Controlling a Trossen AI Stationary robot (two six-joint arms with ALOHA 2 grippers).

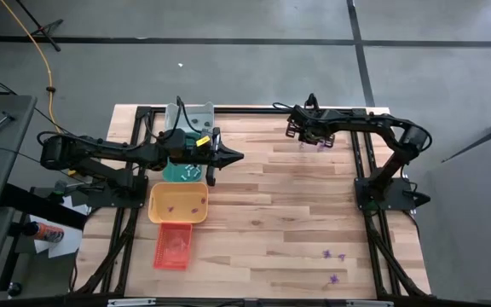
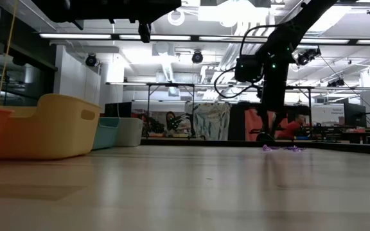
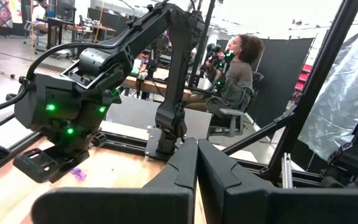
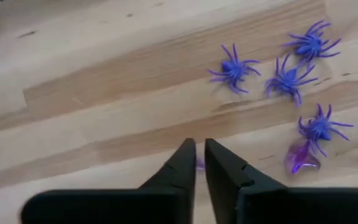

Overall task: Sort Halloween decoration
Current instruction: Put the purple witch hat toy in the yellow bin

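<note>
**Right hand poised over a spider cluster, gap barely there**

Currently the right hand [image 4: 199, 144] hangs low over the pale wooden plank counter [image 1: 288, 222] near its 1 o'clock corner, fingers drawn to a narrow slit with nothing clearly between them; a faint purple sliver shows just under the tips, too small to name. Four small purple plastic spiders [image 4: 233, 67] and one translucent purple trinket [image 4: 302, 157] lie on the boards just beside it, toward 2 o'clock of the fingertips in the wrist view. A few more purple pieces [image 1: 332, 256] sit well apart, near the counter's 5 o'clock edge.

The left hand [image 3: 197, 144] waits, fingers pressed together and empty, above the teal plastic tray [image 1: 183, 171] at about 10 o'clock. The yellow plastic tray [image 1: 177, 205] and orange plastic tray [image 1: 174, 246] follow toward 8 o'clock; the grey tray [image 1: 191, 115] lies beyond the teal one.

Risks, as I judge them: the fingers are offset from every spider, so a descent from here would likely close on bare wood. The spiders lie close together with spread legs, so a pinch could snag two or flick a neighbour away. Such thin legs may also slip out mid-carry.
</note>
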